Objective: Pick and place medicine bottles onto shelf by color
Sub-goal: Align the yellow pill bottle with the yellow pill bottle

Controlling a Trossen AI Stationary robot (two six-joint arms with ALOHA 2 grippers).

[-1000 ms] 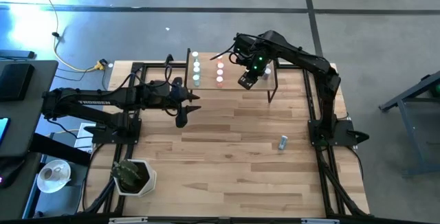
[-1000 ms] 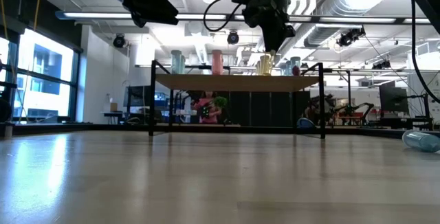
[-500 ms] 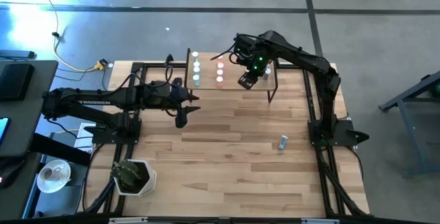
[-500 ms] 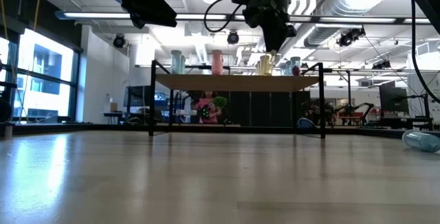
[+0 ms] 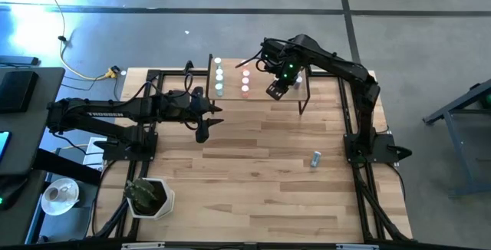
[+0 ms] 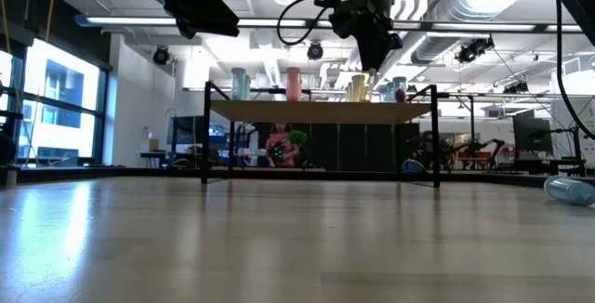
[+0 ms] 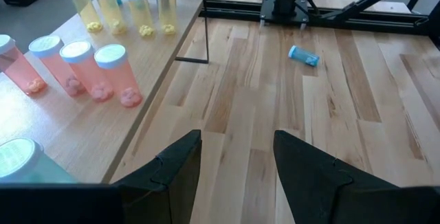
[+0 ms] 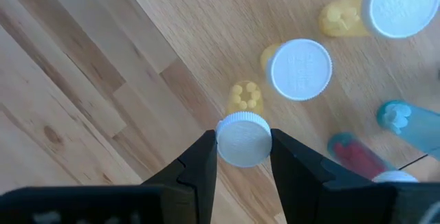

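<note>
The shelf [image 5: 257, 95] stands at the table's far side and carries rows of upright medicine bottles: teal [image 5: 219, 80], pink [image 7: 96, 76] and yellow [image 7: 110, 11]. My right gripper [image 8: 243, 157] points down over the shelf's right part, shut on a yellow bottle [image 8: 243, 139] at the near end of the yellow row. A blue bottle [image 5: 316, 158] lies on its side on the table at the right. My left gripper [image 7: 237, 162] hovers open over the table, left of the shelf's near edge, with nothing between its fingers. My right gripper pinches the yellow bottle's white cap [image 8: 223, 141] between its two fingers, which come from above and point down. The bottle stays upright below them. In the left wrist view its base [image 7: 167, 27] stands level with its neighbours on the shelf board; whether it rests there I cannot tell.
A blue bottle [image 8: 405, 124] and a red one [image 8: 357, 154] stand close beside the held bottle. A potted plant [image 5: 148, 196] sits at the table's near left corner. Black frame rails [image 5: 360, 189] run along the table's sides. Bare wood lies between the shelf and the near edge.
</note>
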